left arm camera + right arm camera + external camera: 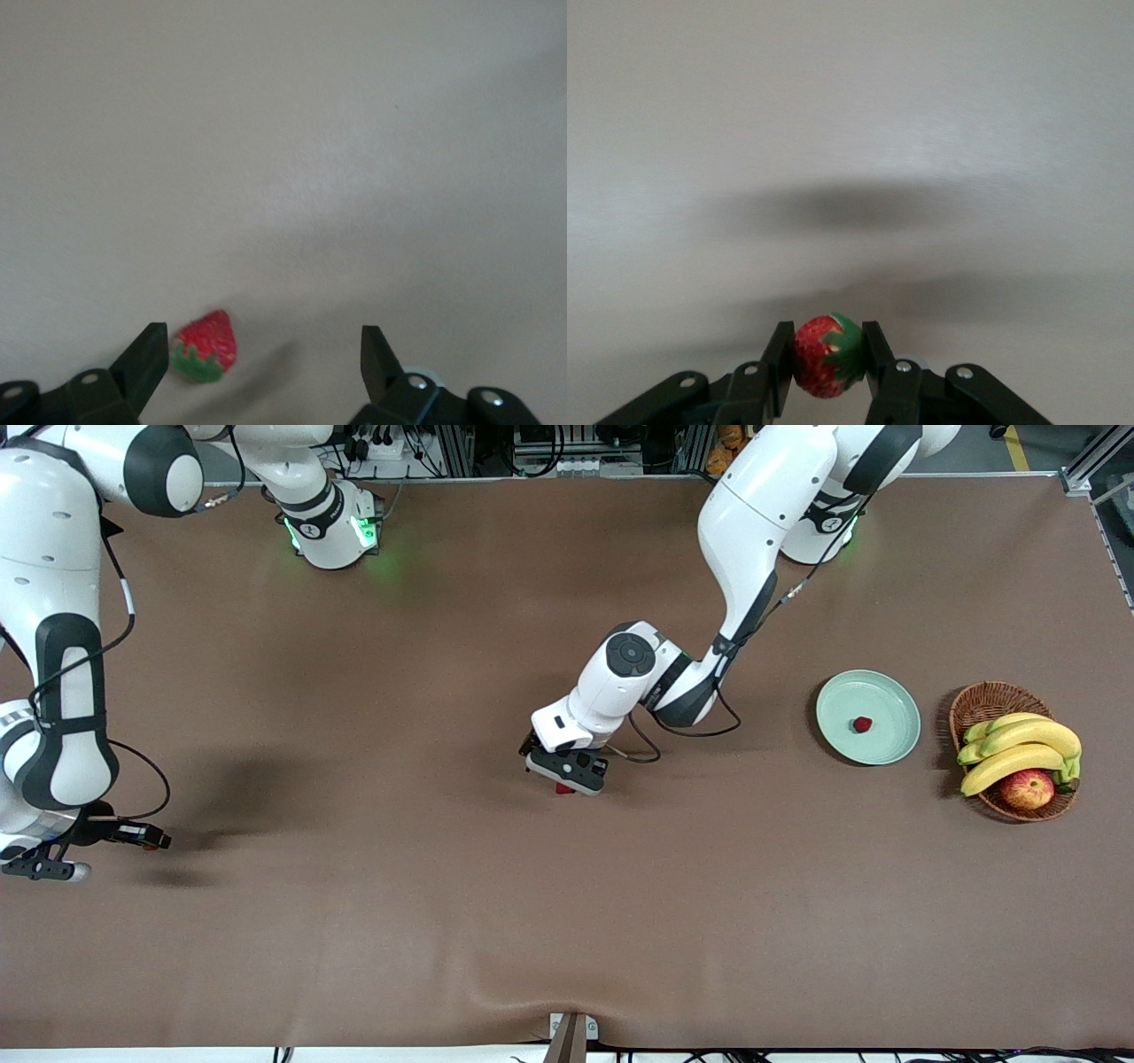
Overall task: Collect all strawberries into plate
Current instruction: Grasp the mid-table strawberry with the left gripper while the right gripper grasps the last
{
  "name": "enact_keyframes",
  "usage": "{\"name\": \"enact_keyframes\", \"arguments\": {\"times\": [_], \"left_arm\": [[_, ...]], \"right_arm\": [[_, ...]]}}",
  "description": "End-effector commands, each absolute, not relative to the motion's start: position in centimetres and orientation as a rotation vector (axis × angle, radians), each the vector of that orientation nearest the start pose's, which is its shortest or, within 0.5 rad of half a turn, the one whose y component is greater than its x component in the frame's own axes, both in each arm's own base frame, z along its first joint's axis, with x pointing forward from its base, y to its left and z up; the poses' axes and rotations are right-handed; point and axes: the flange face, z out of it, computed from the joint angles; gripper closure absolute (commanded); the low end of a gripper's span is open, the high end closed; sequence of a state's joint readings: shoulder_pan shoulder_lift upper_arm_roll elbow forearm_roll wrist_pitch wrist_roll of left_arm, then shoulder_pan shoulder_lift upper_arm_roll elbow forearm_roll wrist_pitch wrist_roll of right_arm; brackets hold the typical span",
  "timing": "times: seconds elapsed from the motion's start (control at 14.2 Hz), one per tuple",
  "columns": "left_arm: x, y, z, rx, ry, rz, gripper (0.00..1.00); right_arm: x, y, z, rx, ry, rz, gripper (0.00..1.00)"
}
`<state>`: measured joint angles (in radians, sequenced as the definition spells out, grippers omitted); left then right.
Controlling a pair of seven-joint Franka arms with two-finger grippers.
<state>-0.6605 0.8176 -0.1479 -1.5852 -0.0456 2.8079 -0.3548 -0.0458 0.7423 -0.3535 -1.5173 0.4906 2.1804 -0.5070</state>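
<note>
Red berry no. 1 [862, 724] lies in the mint plate [889, 737], approx. at the dish's centre, so one of three is done. The plate sits toward the left arm's end of the table. At its 3 o'clock in the front view is the wicker basket [980, 701] with bananas [1019, 748] and an apple [1027, 789], which are not ours to move.

Berry no. 2 [205, 346] lies on the brown cloth [567, 921] mid-table, approx. 9 o'clock from the plate. The left gripper [567, 775] hangs low over it with fingers spread wide, one each side. We judge that's the set-up for a pinch, not yet made. The berry lies just beside one finger [142, 363], well off-centre, so the close may nudge it sideways first. It rests on its side, the long axis pointing away from the wrist: tip out, green cap toward the wrist.

Berry no. 3 [826, 355] is pinched between the right gripper's [158, 840] fingers, over the cloth at the right arm's end, approx. 8 o'clock from the left gripper. The pads press its flanks. Its cap is turned toward one finger, so the long axis runs roughly finger to finger, tilted. We reckon the grip is there for carrying it to the plate, a long haul.
</note>
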Motion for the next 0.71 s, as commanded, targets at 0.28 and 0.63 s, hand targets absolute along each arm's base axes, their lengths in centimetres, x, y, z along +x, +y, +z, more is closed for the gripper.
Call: {"name": "enact_keyframes", "arguments": {"times": [0.28, 0.63], "left_arm": [[52.7, -50.7, 18.4, -3.291, 0.662, -0.536, 0.2], [52.3, -50.8, 17.8, -3.283, 0.673, -0.524, 0.32]], "right_arm": [[67.1, -15.1, 28.2, -2.861, 0.052, 0.072, 0.96], [68.0, -7.0, 30.2, -2.844, 0.156, 0.138, 0.97]]}}
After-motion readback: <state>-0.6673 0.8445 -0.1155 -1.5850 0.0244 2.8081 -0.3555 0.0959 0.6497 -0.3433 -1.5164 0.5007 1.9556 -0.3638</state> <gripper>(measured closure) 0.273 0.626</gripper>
